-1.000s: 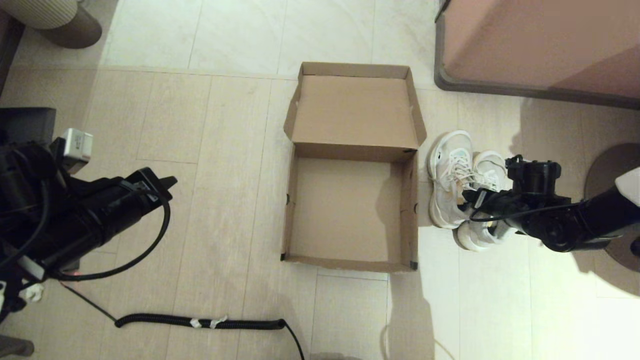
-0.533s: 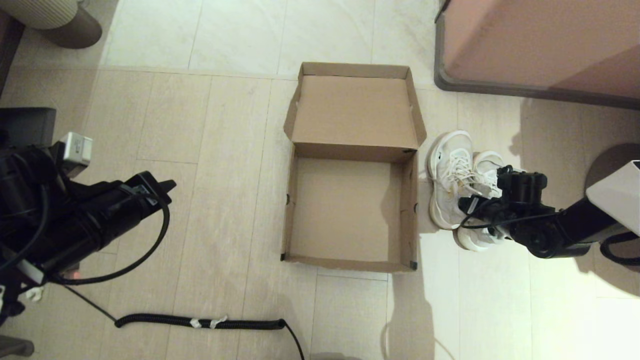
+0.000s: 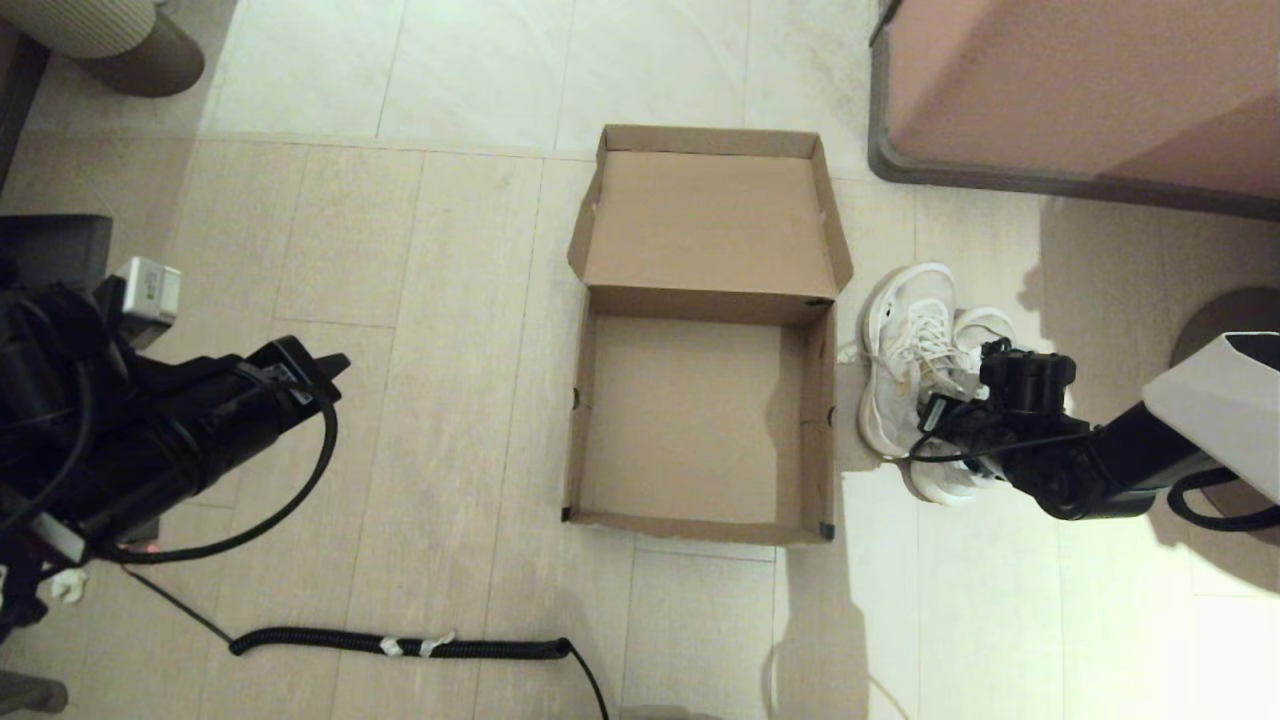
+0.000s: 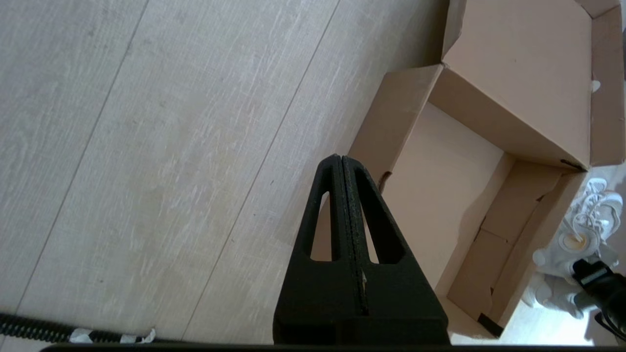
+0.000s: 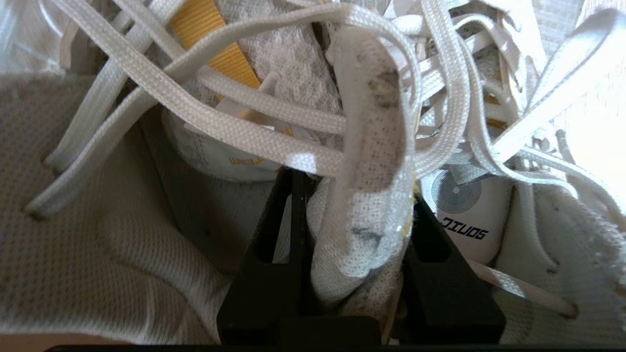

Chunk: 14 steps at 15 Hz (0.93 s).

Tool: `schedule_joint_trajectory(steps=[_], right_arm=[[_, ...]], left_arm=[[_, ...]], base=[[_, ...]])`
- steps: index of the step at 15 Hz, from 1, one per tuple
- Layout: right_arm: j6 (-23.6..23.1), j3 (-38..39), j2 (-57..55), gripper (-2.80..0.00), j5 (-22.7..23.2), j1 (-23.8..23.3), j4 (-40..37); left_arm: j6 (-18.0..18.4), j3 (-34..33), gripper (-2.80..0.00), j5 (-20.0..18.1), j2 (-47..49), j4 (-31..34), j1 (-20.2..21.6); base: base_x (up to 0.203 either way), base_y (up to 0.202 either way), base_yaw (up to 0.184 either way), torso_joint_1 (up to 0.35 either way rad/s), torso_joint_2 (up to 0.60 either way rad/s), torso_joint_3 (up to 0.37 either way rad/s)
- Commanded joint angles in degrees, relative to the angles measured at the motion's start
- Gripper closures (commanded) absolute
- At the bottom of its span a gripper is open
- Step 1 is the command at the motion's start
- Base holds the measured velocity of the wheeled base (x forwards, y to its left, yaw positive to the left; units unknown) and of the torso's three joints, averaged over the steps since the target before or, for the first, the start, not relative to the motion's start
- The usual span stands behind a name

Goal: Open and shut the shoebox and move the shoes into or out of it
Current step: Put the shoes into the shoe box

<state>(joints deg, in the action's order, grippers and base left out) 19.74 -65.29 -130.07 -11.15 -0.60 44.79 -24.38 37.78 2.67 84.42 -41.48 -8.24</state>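
The brown cardboard shoebox [image 3: 690, 420] stands open and empty in the middle of the floor, its flap lid [image 3: 710, 220] lying back on the far side. The pair of white sneakers [image 3: 905, 340] sits on the floor right against the box's right wall. My right gripper [image 3: 945, 410] is down on them. In the right wrist view the right gripper [image 5: 354, 186] is shut on the bunched mesh collars [image 5: 367, 220] of the shoes, under loose white laces. My left gripper [image 3: 335, 365] hangs shut and empty left of the box [image 4: 440, 195].
A large pink-brown furniture block [image 3: 1080, 90] fills the back right. A black coiled cable [image 3: 400, 645] lies on the floor in front of the box. A round brown base [image 3: 1215, 330] is at the far right, and a striped object [image 3: 90, 30] at the back left.
My right arm has moved left and down onto the shoes, and the right shoe has shifted slightly. The left arm and the box have stayed where they were.
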Motion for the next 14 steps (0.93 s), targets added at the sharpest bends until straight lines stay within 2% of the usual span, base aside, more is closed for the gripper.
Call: schedule_joint_trajectory(steps=[1, 5, 7, 10, 12, 14], right_arm=[[0.1, 2.2, 3.5, 0.00, 0.1, 0.1, -0.6], [0.1, 8.3, 16.2, 0.00, 1.8, -0.3, -6.5], [0.1, 12.0, 23.3, 0.00, 2.6, -0.5, -9.6], [0.3, 14.5, 37.7, 0.00, 3.7, 0.7, -17.7], [0.5, 13.2, 46.0, 0.00, 3.8, 5.5, -25.9], [1.0, 9.8, 50.4, 0.00, 2.9, 13.4, -34.8]], left_arm=[[-0.1, 0.1, 0.00, 0.1, -1.0, 0.0, 0.0], [-0.2, -1.9, 0.00, 0.6, -3.2, 0.2, 0.0], [-0.2, -4.6, 0.00, 2.4, -5.1, 0.2, -0.2], [-0.4, -11.9, 0.00, 2.2, -7.9, -0.1, -0.4], [-0.3, -13.0, 0.00, -0.8, -7.3, -0.3, -2.8], [-0.3, -12.1, 0.00, -0.7, -5.4, -0.3, -4.4]], base=[[0.000, 0.000, 0.000, 0.000, 0.00, 0.000], [0.000, 0.000, 0.000, 0.000, 0.00, 0.000], [0.000, 0.000, 0.000, 0.000, 0.00, 0.000], [0.000, 0.000, 0.000, 0.000, 0.00, 0.000], [0.000, 0.000, 0.000, 0.000, 0.00, 0.000], [0.000, 0.000, 0.000, 0.000, 0.00, 0.000]])
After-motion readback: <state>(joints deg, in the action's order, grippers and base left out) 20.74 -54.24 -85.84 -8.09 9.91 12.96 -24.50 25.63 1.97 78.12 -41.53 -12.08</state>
